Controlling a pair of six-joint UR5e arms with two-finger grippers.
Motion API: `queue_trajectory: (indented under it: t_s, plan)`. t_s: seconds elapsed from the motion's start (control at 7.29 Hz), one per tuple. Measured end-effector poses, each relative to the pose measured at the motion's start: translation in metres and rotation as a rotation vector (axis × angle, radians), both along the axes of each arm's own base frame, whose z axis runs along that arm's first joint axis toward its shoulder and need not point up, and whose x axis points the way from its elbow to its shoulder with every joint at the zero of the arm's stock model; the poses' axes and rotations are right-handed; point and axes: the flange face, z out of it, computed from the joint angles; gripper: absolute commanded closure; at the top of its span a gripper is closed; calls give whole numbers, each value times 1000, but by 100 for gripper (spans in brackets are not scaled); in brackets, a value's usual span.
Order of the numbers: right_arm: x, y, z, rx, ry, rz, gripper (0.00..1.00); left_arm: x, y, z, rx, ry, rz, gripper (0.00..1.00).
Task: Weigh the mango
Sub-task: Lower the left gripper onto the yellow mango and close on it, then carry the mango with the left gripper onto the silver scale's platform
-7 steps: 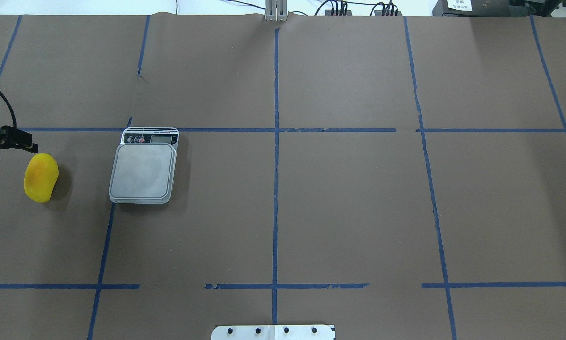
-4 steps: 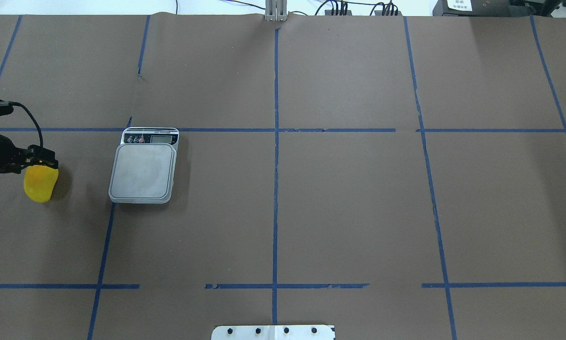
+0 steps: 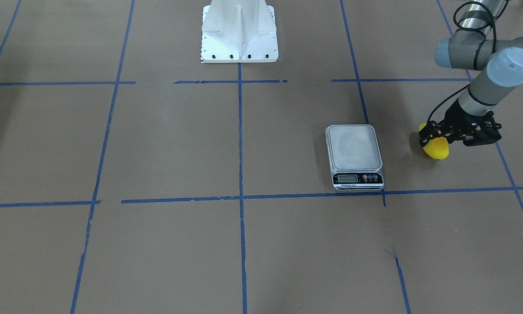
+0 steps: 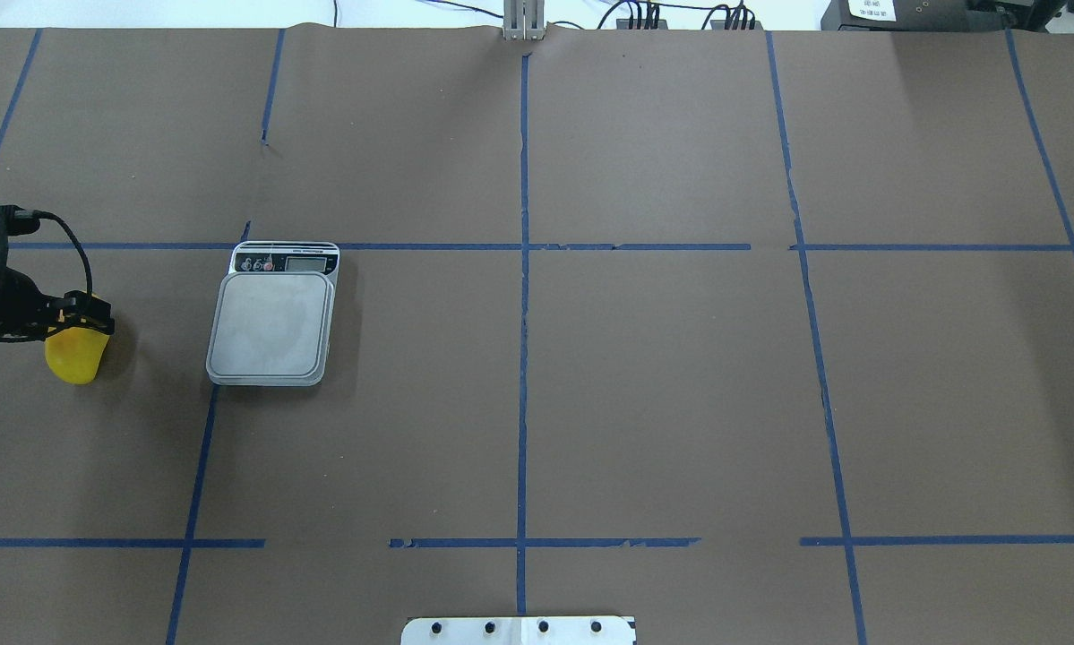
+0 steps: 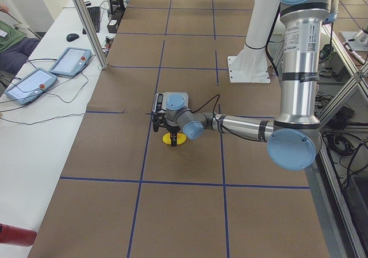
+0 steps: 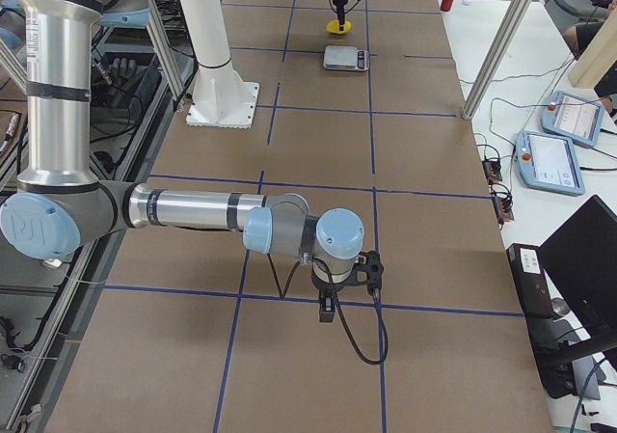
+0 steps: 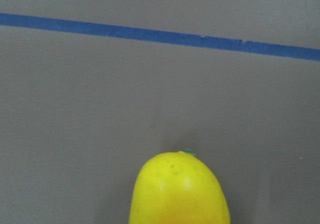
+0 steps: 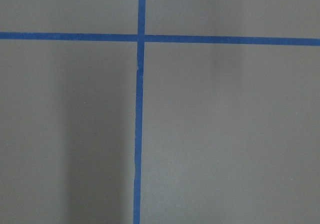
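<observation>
The mango (image 4: 73, 360) lies on the brown table at the far left, left of the scale (image 4: 270, 324). The scale's platform is bare. My left gripper (image 4: 78, 322) is low over the mango's far half, and its fingers look open on either side of the fruit. In the front view the gripper (image 3: 435, 136) covers the top of the mango (image 3: 436, 151), with the scale (image 3: 353, 148) beside it. The left wrist view shows the mango's end (image 7: 180, 191) on the table. My right gripper (image 6: 328, 303) shows only in the exterior right view, and I cannot tell its state.
The table is covered in brown paper with blue tape lines (image 4: 523, 269). The robot's white base (image 3: 239, 32) stands at the table's middle edge. Operators' tablets (image 6: 569, 120) lie on a side bench beyond the table.
My left gripper has moved in from the far left and down over the mango's far half. The mango and the scale have not moved.
</observation>
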Motion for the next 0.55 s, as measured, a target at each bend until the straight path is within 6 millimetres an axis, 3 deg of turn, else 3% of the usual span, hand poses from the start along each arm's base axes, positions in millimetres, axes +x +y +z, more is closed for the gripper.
queue_trajectory:
  t_s: [0.27,0.55]
  plan:
    - [0,0,0,1,0,0,0,-2,1,-15,17,21,3,100]
    - [0,0,0,0,0,0,0,-10,7,-67,15,71,24,100]
